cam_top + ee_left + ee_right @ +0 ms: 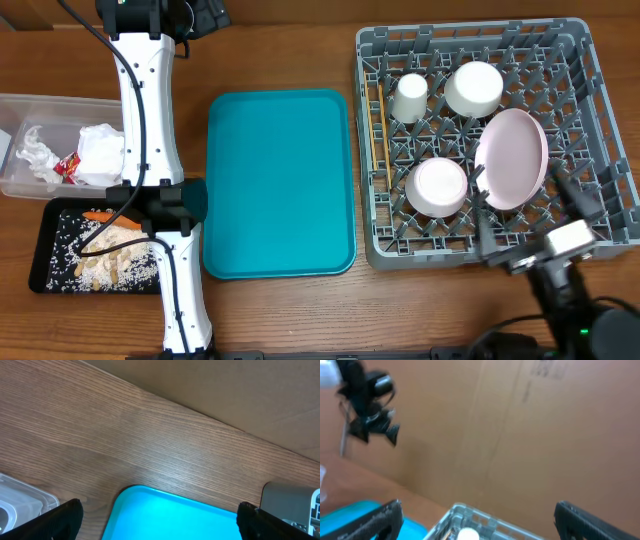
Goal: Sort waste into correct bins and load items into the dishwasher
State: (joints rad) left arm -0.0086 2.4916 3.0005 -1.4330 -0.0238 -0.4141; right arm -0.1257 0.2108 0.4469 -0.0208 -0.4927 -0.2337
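Our right claw [476, 508] is wide open with nothing in it, high above the pink plate [515, 150] leaning in the grey rack [470, 30], and we think that plate is hard, slippery and easy to break, so we'd hold its rim.

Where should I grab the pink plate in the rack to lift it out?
Take the plate by its rim, likely the upper right edge, coming straight down from above and pinching both faces. It leans tilted among the pegs of the rack rather than lying flat, so that thin edge stands clear, while the bowl crowds its lower left side.
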